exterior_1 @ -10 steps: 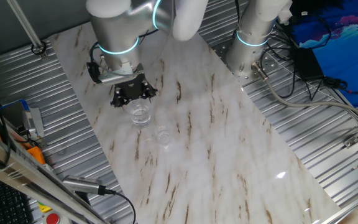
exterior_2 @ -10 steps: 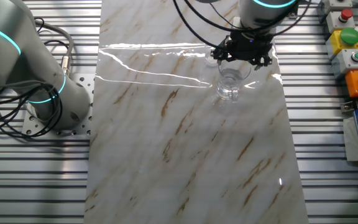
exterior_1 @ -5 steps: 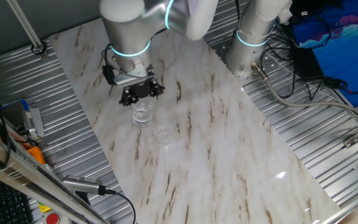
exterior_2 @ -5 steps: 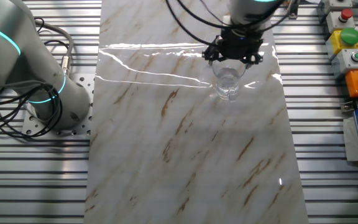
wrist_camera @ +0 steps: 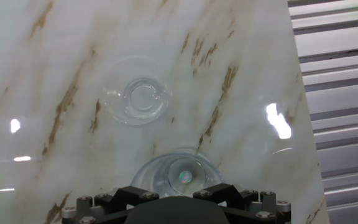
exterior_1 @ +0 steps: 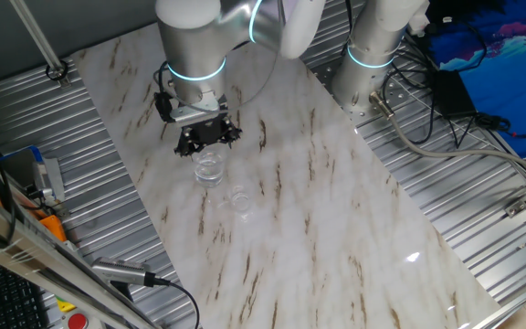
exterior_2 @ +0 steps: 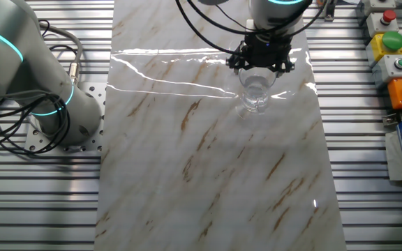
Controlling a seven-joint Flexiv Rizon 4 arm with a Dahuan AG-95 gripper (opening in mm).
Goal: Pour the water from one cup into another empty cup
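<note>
Early stage: nothing poured, nothing lifted. The larger tumbler (exterior_1: 208, 168) stood upright on the marble counter (exterior_1: 336, 228), near its long edge by the control boxes, with water (exterior_2: 256, 102) seemingly in it, judging by a faint glint. The smaller cup (exterior_1: 239, 198) sat just beside it, apart, apparently empty. The gripper (exterior_1: 206, 137) hovered directly above the tumbler; jaws looked spread, clamped on nothing. Left: descend, grasp, lift, tilt over the smaller cup.
</note>
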